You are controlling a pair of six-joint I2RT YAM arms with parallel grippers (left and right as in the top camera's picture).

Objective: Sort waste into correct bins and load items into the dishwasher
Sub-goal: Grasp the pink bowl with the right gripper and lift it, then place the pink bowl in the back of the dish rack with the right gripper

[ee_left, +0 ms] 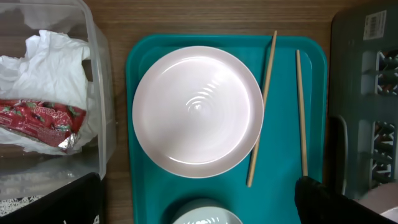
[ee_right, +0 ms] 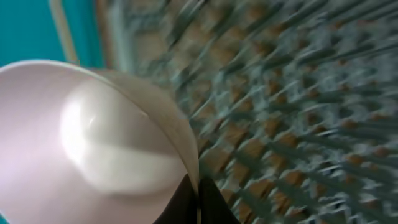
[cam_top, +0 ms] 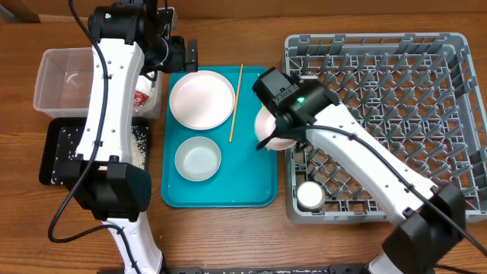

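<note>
My right gripper (cam_top: 275, 135) is shut on the rim of a white bowl (cam_top: 272, 125) and holds it tilted over the seam between the teal tray and the grey dish rack (cam_top: 388, 114). The right wrist view shows the fingers (ee_right: 198, 193) pinching the bowl's wall (ee_right: 93, 143). My left gripper (cam_top: 181, 55) is open and empty above the tray's far left corner. A white plate (ee_left: 198, 111), two chopsticks (ee_left: 262, 106) and a pale grey-green bowl (cam_top: 198, 158) lie on the tray. The red wrapper (ee_left: 40, 118) and white napkin (ee_left: 50, 56) lie in the clear tub (cam_top: 57, 80). Rice grains lie in the black tray (cam_top: 57, 152).
A small white cup (cam_top: 310, 195) stands in the rack's front left corner. The teal tray (cam_top: 251, 179) lies between the bins and the rack. In the overhead view only one chopstick (cam_top: 236, 91) shows; my right arm covers the other. The rack is blurred in the right wrist view.
</note>
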